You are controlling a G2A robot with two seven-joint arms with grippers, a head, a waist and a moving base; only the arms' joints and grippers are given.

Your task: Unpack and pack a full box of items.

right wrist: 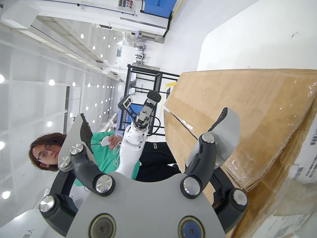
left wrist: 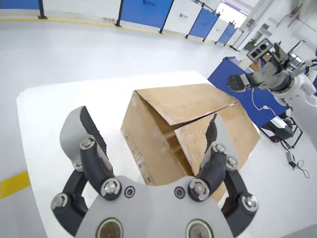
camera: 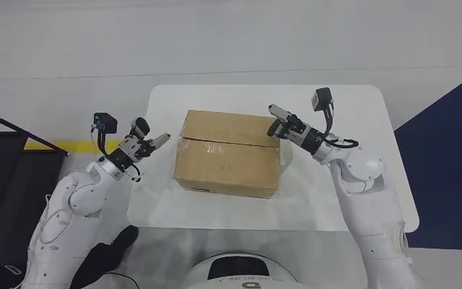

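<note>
A brown cardboard box (camera: 227, 153) sits in the middle of the white table (camera: 346, 195). Its top flaps are folded down, and the seam between them gapes a little at the end facing the left arm (left wrist: 188, 125). My left gripper (camera: 153, 131) hovers open just off the box's left end, apart from it and holding nothing (left wrist: 148, 127). My right gripper (camera: 273, 121) is open at the box's far right corner, with one finger (right wrist: 226, 120) over the top flap (right wrist: 247, 110). Nothing is between its fingers (right wrist: 154, 123).
The table has bare room to the right of the box and along its front edge. A white printed label (right wrist: 307, 154) is stuck on the box's side near the right gripper. A blue-topped bench (left wrist: 247, 100) stands on the floor beyond the table.
</note>
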